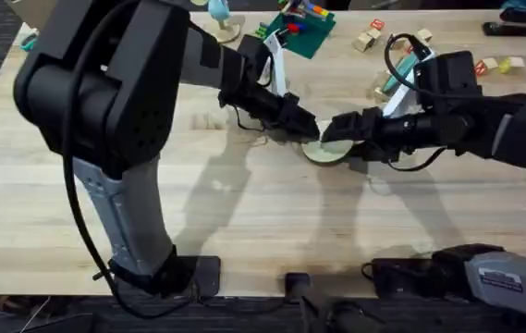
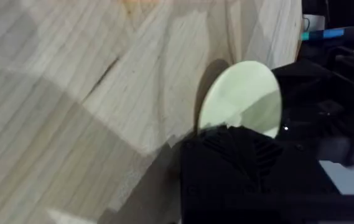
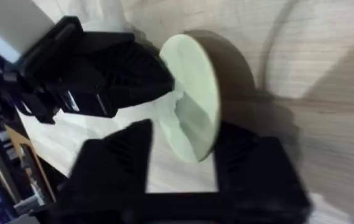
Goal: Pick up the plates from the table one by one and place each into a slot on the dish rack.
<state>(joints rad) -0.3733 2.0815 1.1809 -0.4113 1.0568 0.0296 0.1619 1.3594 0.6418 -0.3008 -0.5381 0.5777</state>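
Cream-yellow, small and round, the flat plate [image 1: 327, 148] sits near the middle of the light wooden plank table [image 1: 244, 213], caught between the 2 black grippers that meet over it. In the right wrist view the right gripper [image 3: 183, 146] has its 2 fingers spread on either side of the plate's [image 3: 192, 93] thin edge, 1 finger [image 3: 121, 155] by each face, and the plate is slightly tilted, rather than lying flat. Those fingers do not press on it yet. The left gripper [image 3: 133, 74] shows in that same view, its dark ribbed tip against the plate's far face. In the left wrist view the plate [image 2: 242, 96] rises as a pale disc just beyond the left gripper's own black finger [image 2: 239, 155], touching it; the wood grain of the table [image 2: 89, 93] runs behind. The left fingers are closed.

From overhead, the left gripper [image 1: 304, 125] comes in from the left and the right gripper [image 1: 336, 129] from the right, tips nearly meeting above the plate. Further back on the table lie small wooden toy blocks [image 1: 369, 39], a green board with coloured pieces [image 1: 299, 28], and more blocks [image 1: 501, 65] toward the right edge.
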